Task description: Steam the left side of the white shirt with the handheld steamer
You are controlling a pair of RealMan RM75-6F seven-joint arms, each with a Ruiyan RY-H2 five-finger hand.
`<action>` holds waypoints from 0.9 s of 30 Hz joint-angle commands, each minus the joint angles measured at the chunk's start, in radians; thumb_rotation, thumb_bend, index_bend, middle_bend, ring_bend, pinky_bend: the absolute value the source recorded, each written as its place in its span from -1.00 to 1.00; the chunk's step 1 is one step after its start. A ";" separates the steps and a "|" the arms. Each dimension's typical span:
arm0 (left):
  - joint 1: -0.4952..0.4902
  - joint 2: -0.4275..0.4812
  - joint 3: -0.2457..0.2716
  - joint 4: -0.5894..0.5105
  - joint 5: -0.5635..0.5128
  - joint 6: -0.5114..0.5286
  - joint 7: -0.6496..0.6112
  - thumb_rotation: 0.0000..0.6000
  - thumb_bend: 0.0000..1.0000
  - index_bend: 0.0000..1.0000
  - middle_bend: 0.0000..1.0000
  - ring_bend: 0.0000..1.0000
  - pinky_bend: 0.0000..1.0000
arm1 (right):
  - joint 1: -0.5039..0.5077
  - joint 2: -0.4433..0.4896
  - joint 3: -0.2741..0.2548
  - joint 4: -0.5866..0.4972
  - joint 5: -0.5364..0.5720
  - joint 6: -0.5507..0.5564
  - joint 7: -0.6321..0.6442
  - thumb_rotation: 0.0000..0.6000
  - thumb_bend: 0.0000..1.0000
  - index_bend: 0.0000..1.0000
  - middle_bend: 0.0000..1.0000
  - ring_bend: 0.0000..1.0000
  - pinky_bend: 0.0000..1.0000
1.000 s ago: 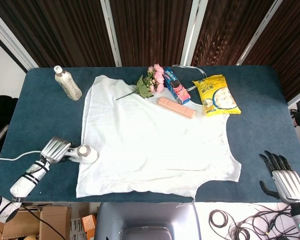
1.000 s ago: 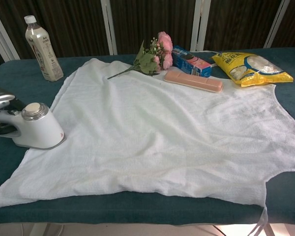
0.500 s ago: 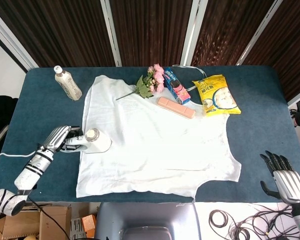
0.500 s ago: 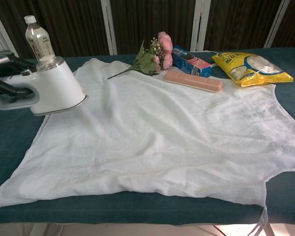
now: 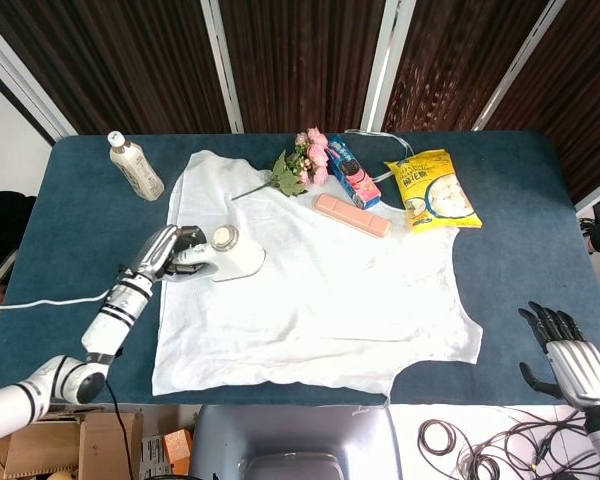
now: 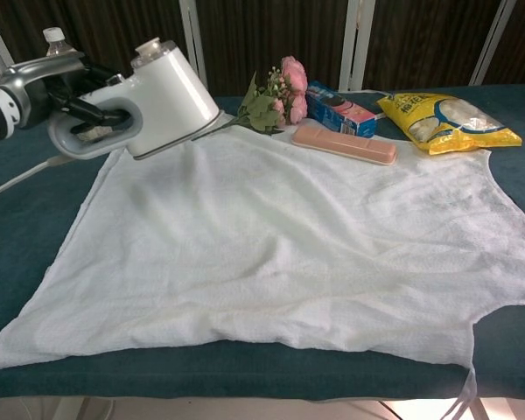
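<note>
The left hand (image 5: pixel 176 250) gripped the steamer (image 5: pixel 230 258) above the white shirt (image 5: pixel 310 290) (left side); steaming seemingly underway, most unfinished.

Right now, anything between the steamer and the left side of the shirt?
Nothing visible. The left hand holds the steamer directly over the left part of the white shirt, with only bare cloth beneath. The flowers lie at the far edge, and the bottle stands off the cloth.
</note>
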 commanded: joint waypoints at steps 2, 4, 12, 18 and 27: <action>-0.119 -0.238 -0.077 0.136 -0.242 0.026 0.429 1.00 0.30 0.66 0.76 0.77 0.96 | 0.003 0.009 -0.004 0.006 -0.011 -0.003 0.025 1.00 -0.26 -1.00 -1.00 -1.00 -1.00; -0.140 -0.281 -0.082 0.168 -0.283 0.029 0.511 1.00 0.29 0.66 0.76 0.77 0.96 | 0.003 0.012 -0.007 0.009 -0.017 -0.002 0.035 1.00 -0.26 -1.00 -1.00 -1.00 -1.00; -0.175 -0.418 -0.088 0.303 -0.367 0.026 0.683 1.00 0.29 0.66 0.76 0.77 0.96 | -0.004 0.020 -0.015 0.020 -0.034 0.012 0.069 1.00 -0.27 -1.00 -1.00 -1.00 -1.00; -0.156 -0.432 -0.080 0.305 -0.341 0.035 0.700 1.00 0.29 0.66 0.76 0.77 0.96 | -0.008 0.020 -0.020 0.023 -0.044 0.022 0.073 1.00 -0.26 -1.00 -1.00 -1.00 -1.00; -0.061 -0.330 -0.028 0.084 -0.269 0.092 0.712 1.00 0.29 0.66 0.76 0.77 0.96 | -0.004 0.015 -0.018 0.021 -0.037 0.014 0.056 1.00 -0.26 -1.00 -1.00 -1.00 -1.00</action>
